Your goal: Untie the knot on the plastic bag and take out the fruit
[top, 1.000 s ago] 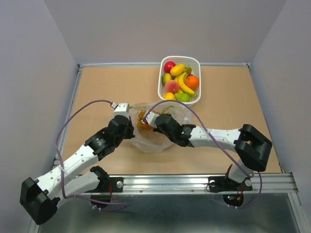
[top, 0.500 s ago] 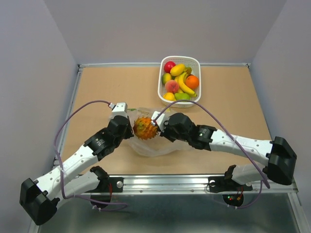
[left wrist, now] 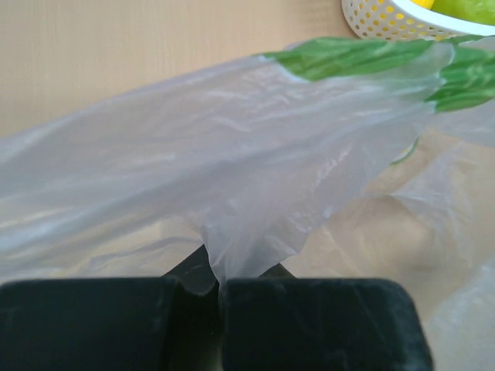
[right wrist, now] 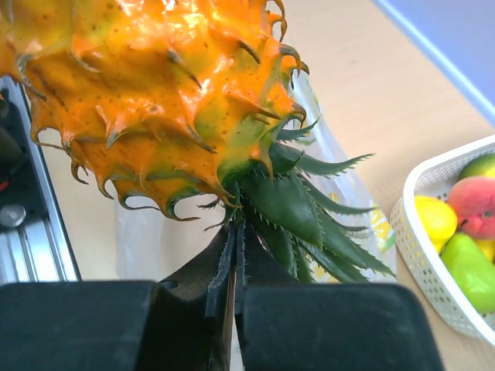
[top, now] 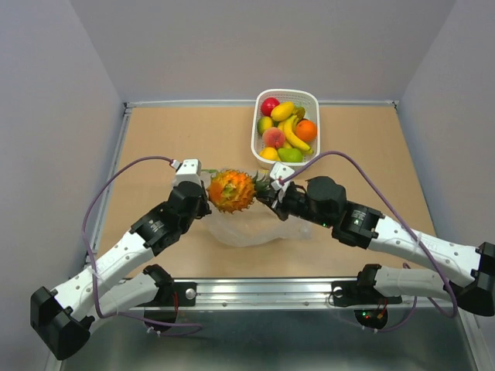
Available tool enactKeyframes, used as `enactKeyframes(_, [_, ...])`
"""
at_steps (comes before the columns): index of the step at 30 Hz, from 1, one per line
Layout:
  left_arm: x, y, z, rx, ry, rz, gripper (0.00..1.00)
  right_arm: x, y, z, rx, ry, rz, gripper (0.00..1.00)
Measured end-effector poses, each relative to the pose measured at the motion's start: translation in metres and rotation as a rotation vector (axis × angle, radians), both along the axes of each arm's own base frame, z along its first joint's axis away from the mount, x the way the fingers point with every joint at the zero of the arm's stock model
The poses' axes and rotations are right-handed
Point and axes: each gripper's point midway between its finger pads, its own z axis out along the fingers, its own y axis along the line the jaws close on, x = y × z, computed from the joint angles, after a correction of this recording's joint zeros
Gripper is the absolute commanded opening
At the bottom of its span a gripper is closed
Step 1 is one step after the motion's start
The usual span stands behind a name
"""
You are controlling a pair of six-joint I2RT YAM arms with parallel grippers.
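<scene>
Held the small spiky orange toy pineapple up by its thin green leaves, with the right hand clenched tight on them. Hung in the air just above the thin clear plastic bag, out of it, between the two arms. Pinched a fold of the bag's edge in the left hand, clamped tight too. Could not see the knot; likely untied already, going by the open mouth.

Could have slipped and dropped, with only soft leaves to hold and the heavy part sticking out sideways. Could have rolled away over the brown tabletop after a fall. Could have torn the bag, or dragged it along, with a hard pull against the left pinch.

A second before, lay low inside the bag, half hidden by plastic. Half a second before, had come up just clear of the mouth. Now sat higher and nearer the white slotted basket. Raised the right hand much higher than before. Kept the left hand nearly in place, still pinching. Left the bag flatter on the tabletop.
</scene>
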Motion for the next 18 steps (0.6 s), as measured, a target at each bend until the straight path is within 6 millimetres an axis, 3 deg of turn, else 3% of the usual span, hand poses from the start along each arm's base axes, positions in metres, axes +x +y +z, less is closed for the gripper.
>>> enactKeyframes(5, [0.002,-0.002,-0.001,0.009,0.001,-0.014,0.00,0.000,0.000,0.028,0.085,-0.028,-0.005,0.01])
enactKeyframes(10, [0.003,-0.004,-0.001,0.000,0.004,-0.034,0.00,0.013,-0.001,0.057,0.149,-0.067,-0.077,0.01])
enactKeyframes(13, [0.003,-0.006,0.001,-0.012,0.000,-0.047,0.00,0.033,-0.008,0.075,0.189,-0.114,-0.187,0.01])
enactKeyframes(18, [0.003,-0.008,0.001,-0.020,0.005,-0.064,0.00,0.069,-0.024,0.088,0.199,-0.168,-0.344,0.01])
